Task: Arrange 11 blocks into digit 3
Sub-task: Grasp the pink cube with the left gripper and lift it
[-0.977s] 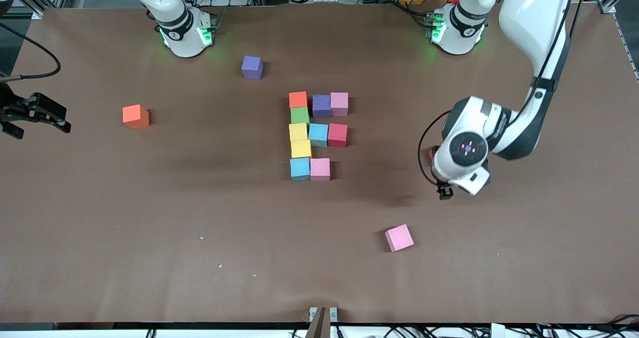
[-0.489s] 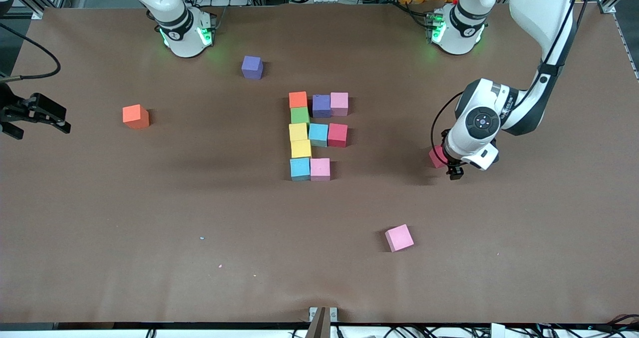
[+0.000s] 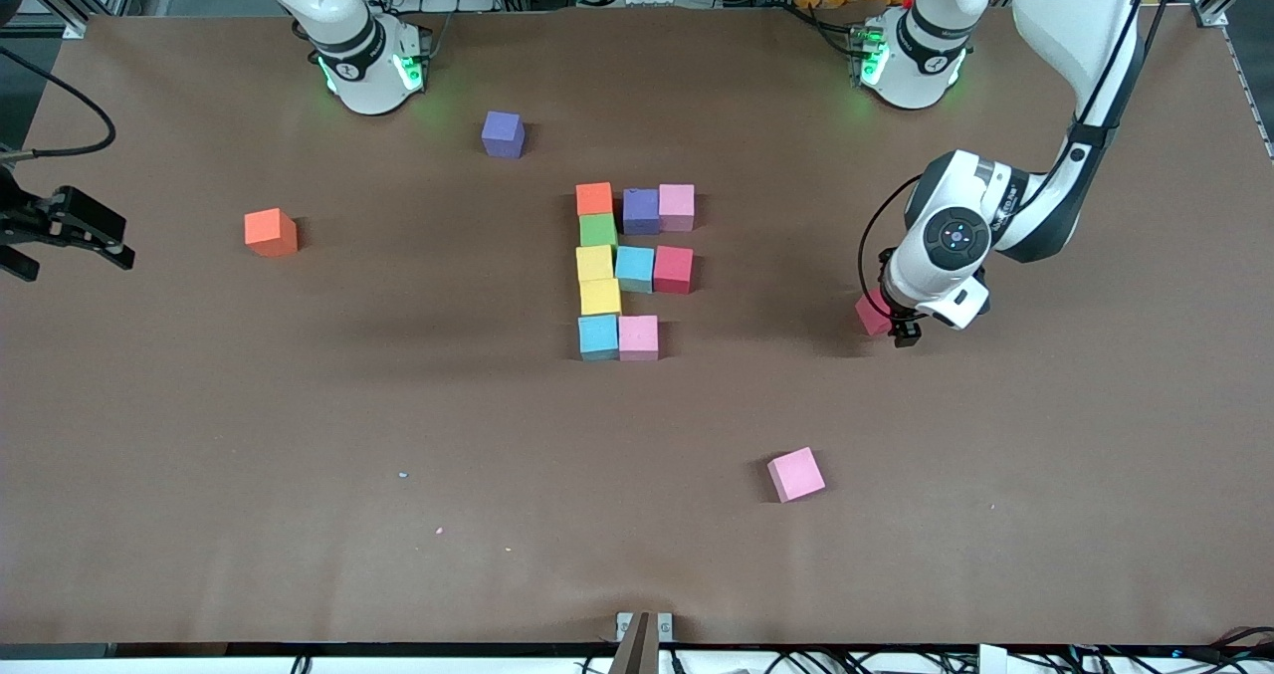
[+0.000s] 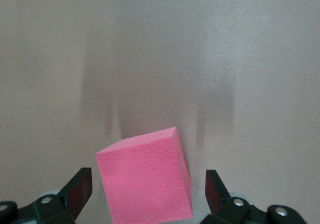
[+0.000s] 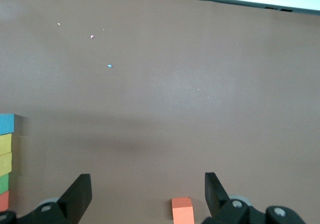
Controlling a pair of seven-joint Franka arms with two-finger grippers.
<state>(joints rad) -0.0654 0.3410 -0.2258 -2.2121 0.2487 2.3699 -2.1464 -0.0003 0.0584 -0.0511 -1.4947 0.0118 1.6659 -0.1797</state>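
The digit 3, a flat figure made of small matte foam cubes, is seen near the middle of the big brown table. It is shown mirrored, like an E, and ten cubes are counted in it. A side column of five touching cubes is made of an orange cube, a green cube, two yellow cubes and a light blue cube. The row farthest from the front camera is filled out by a purple cube and a pink cube. The middle row is filled out by a light blue cube and a red cube. In the row nearest the front camera, only one pink cube is set beside the column.

The large white left arm is bent down over the table toward its own end. The left gripper is held wide open around a loose pinkish-red cube, with a black finger on each side and gaps between them and the cube. The cube is resting on the table, well apart from the figure.

The right gripper is held wide open and empty at the right arm's end of the table, where it waits.

Three more loose cubes are seen: an orange cube toward the right arm's end, a purple cube near the right arm's base, and a pink cube nearer the front camera than the figure. Nothing lies between the figure and the cube at the left gripper.
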